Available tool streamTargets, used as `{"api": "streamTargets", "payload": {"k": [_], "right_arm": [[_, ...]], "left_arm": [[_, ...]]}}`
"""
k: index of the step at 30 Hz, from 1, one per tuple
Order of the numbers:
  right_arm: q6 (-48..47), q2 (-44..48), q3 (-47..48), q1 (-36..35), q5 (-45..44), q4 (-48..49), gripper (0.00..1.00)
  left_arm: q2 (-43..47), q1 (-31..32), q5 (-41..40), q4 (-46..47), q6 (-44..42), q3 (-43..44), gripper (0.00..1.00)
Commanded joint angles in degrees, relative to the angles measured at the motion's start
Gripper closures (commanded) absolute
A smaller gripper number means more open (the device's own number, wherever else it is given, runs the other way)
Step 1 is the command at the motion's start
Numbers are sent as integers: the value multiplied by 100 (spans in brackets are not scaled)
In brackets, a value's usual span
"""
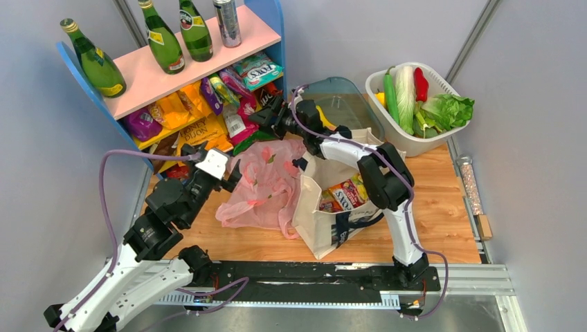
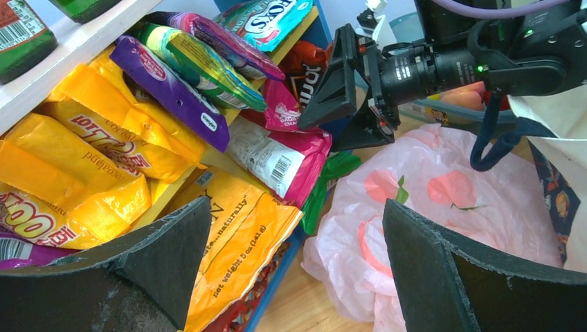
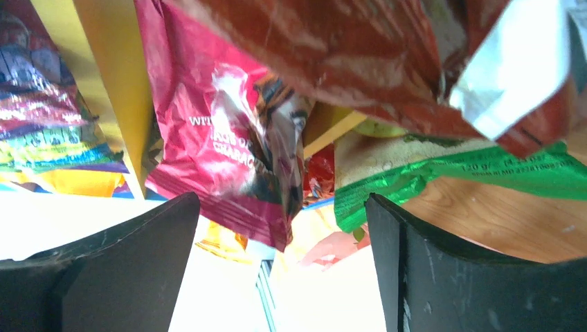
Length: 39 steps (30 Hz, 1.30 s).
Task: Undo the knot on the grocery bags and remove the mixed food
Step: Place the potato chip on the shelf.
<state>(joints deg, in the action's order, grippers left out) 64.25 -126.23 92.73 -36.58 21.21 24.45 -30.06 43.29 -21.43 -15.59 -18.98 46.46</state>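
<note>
The pink plastic bag (image 1: 263,183) lies crumpled on the wooden table, left of the cream tote (image 1: 325,225); it also shows in the left wrist view (image 2: 443,194). I cannot make out a knot on it. The tote stands open with snack packets (image 1: 342,196) inside. My left gripper (image 1: 232,176) is open and empty at the bag's left edge, its jaws (image 2: 294,228) spanning an orange packet and the bag. My right gripper (image 1: 263,117) is open and empty above the bag's far end, facing the shelf; a magenta crisp packet (image 3: 228,138) and a green packet (image 3: 471,173) hang before it.
A blue and pink shelf (image 1: 173,69) at the back left holds green bottles (image 1: 163,38) on top and several snack packets (image 1: 194,128) below. A white basket (image 1: 405,138) at the back right holds a cucumber, cabbage, red pepper and lettuce. A clear bin (image 1: 346,104) stands behind the tote.
</note>
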Motion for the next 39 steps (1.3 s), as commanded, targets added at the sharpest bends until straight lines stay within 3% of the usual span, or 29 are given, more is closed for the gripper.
{"api": "streamTargets", "payload": {"k": [1, 12, 14, 19, 25, 31, 39], "right_arm": [[-399, 592, -373, -68, -135, 354, 10], [-2046, 1976, -979, -182, -394, -112, 6], [-2258, 2348, -1126, -176, -397, -256, 1], [-2902, 3334, -1268, -53, -193, -1062, 0], [-3176, 4617, -1704, 867, 267, -2492, 0], [-3918, 5986, -2255, 1741, -548, -4435, 0], [-4152, 7837, -3136, 1793, -2445, -5628, 0]], "left_arm": [[-59, -48, 68, 91, 63, -14, 0], [-242, -48, 330, 37, 300, 52, 0], [-358, -42, 541, -20, 468, 157, 0], [-946, -40, 1650, -31, 817, 765, 0], [-2334, -32, 3034, -459, 1349, 1850, 0], [-3849, 7, 3777, -572, 1856, 2753, 0], [-5691, 273, 3540, -1030, 1556, 4089, 0]]}}
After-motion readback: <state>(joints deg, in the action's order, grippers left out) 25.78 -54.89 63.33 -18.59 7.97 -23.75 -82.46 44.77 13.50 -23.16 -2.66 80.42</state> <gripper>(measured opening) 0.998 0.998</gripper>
